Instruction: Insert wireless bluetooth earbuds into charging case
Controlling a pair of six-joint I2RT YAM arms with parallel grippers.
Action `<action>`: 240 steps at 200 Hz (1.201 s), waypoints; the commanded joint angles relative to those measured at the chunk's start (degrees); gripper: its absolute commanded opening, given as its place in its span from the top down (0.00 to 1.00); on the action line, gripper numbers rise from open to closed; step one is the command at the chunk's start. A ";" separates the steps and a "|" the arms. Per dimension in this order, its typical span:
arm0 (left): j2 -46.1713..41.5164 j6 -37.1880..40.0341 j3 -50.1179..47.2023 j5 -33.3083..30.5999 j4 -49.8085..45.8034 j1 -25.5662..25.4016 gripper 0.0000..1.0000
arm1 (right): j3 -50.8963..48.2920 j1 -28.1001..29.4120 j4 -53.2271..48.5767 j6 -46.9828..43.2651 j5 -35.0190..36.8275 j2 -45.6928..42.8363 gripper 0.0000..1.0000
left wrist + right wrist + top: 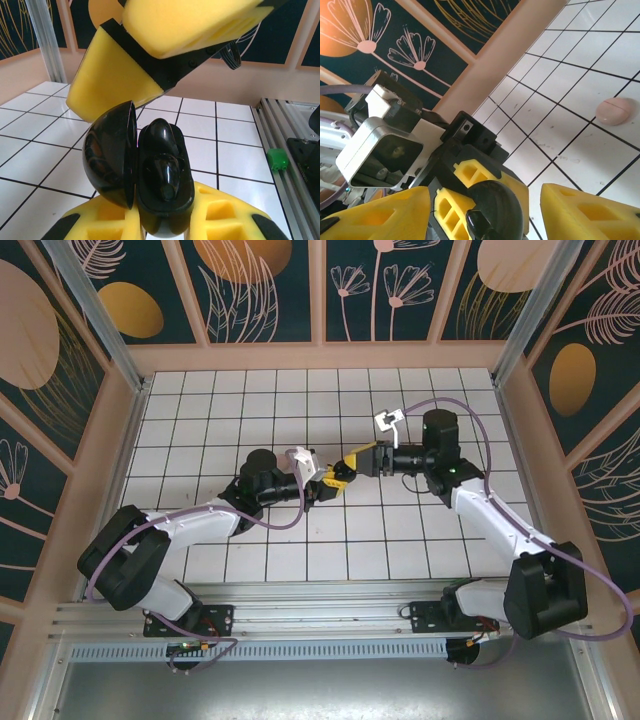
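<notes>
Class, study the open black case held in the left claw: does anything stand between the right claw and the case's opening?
Nothing visible does. The left claw grips the black case with its lid swung clear to one side, and the right claw hangs open close by it.

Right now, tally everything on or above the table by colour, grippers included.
Black: 3, the open charging case, held in the left gripper, and the two earbuds in it
Pink: 1, the rounded piece lying on the table
Yellow-fingered: 2, the left gripper and the right gripper
Total: 6
</notes>
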 commanded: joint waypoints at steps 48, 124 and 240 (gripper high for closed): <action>-0.83 0.54 2.40 -0.77 -0.35 -0.07 0.89 | 2.42 1.21 -3.90 -2.98 -3.08 1.06 0.42; 0.39 0.80 3.54 -4.35 -4.03 -0.12 0.89 | -0.41 0.01 1.91 0.35 -5.04 -4.42 0.43; 14.96 -28.41 23.28 -2.80 -35.75 -0.12 0.90 | -4.72 -14.23 -9.49 9.86 23.98 -7.36 0.43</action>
